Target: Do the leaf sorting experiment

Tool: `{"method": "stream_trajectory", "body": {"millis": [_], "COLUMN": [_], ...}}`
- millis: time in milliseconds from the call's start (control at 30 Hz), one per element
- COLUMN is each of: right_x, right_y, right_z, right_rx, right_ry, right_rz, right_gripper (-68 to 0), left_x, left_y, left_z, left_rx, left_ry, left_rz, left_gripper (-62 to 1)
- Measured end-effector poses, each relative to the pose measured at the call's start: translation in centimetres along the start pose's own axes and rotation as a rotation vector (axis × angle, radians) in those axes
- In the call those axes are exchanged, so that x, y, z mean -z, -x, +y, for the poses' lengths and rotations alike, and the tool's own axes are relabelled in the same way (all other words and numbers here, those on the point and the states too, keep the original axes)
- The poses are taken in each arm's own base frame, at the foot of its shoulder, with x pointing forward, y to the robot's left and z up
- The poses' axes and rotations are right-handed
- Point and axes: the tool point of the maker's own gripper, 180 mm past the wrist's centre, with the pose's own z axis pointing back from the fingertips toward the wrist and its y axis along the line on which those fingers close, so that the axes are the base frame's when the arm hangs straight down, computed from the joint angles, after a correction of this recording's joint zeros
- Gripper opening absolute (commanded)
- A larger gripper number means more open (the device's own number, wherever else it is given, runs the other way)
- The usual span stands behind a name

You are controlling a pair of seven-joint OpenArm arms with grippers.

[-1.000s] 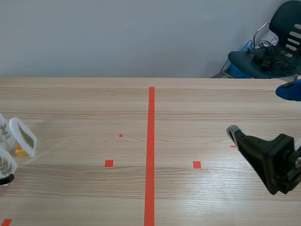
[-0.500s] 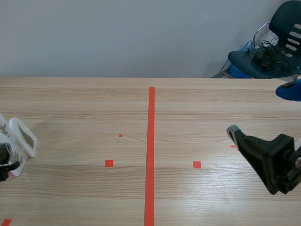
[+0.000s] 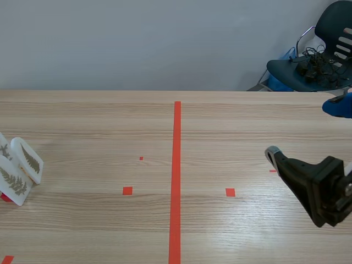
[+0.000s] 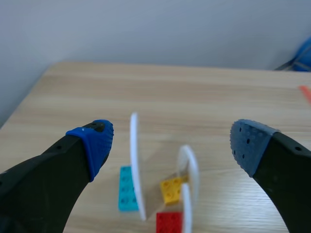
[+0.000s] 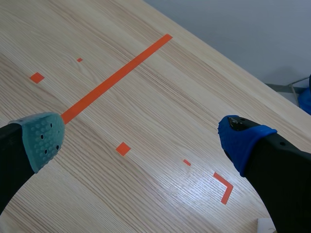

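Records a pale wood-grain table (image 3: pixel 247 126), smooth, faintly glossy, taped in orange-red. Finds the right gripper (image 5: pixel 142 141) high at the right, dotted pads spread wide over bare board, holding nothing. Finds the left gripper (image 4: pixel 173 141) likewise spread, poised above the leaf cards (image 3: pixel 14 181), probably just withdrawn after a place. Places those cards at the table's left edge: thin white rounded plaques, fern-printed, upright. Notes studded plastic bricks at their feet, cyan (image 4: pixel 126 189), yellow (image 4: pixel 171 189) and red (image 4: pixel 168 222), apparently serving as stands.
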Motion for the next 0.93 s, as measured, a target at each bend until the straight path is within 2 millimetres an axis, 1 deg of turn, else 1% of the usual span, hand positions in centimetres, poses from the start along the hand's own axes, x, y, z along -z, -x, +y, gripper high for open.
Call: {"method": "stream_trajectory", "body": {"millis": [33, 67, 133, 167, 233, 300, 367, 533, 600, 667, 700, 933], "right_x": [0.0, 0.0, 0.0, 0.0, 0.0, 0.0, 0.0, 0.0, 0.0, 0.0, 0.0, 0.0], "right_y": [0.0, 0.0, 0.0, 0.0, 0.0, 0.0, 0.0, 0.0, 0.0, 0.0, 0.0, 0.0], "right_z": [0.0, 0.0, 0.0, 0.0, 0.0, 0.0, 0.0, 0.0, 0.0, 0.0, 0.0, 0.0], "right_rx": [0.000, 0.000, 0.000, 0.000, 0.000, 0.000, 0.000, 0.000, 0.000, 0.000, 0.000, 0.000], "right_ry": [0.000, 0.000, 0.000, 0.000, 0.000, 0.000, 0.000, 0.000, 0.000, 0.000, 0.000, 0.000], "right_rz": [0.000, 0.000, 0.000, 0.000, 0.000, 0.000, 0.000, 0.000, 0.000, 0.000, 0.000, 0.000], "right_gripper": [0.4, 0.4, 0.4, 0.4, 0.4, 0.4, 0.4, 0.4, 0.4, 0.4, 0.4, 0.4], "left_x": [-0.3, -0.7, -1.9, -2.5, -3.5, -3.8, -4.1, -4.9, -4.8, -4.5, -4.4, -3.9], "left_y": [-1.4, -2.7, -4.8, -5.6, -6.2, -5.9, -5.0, -1.8, -0.4, 1.0, 1.5, 0.7], "left_z": [-1.0, -2.5, -6.0, -7.7, -10.6, -12.5, -14.2, -18.4, -19.5, -19.8, -19.9, -20.4], "left_rx": [-0.003, -0.014, -0.029, -0.032, -0.002, 0.017, 0.015, -0.033, -0.047, -0.020, -0.002, 0.005], "left_ry": [0.066, 0.146, 0.321, 0.399, 0.518, 0.571, 0.618, 0.727, 0.721, 0.692, 0.682, 0.682], "left_rz": [-0.022, -0.045, -0.089, -0.103, -0.094, -0.063, -0.024, 0.072, 0.116, 0.159, 0.167, 0.110], "left_gripper": [0.7, 1.4, 1.4, 1.4, 1.4, 1.4, 1.4, 1.4, 1.4, 1.4, 1.4, 1.4]}}
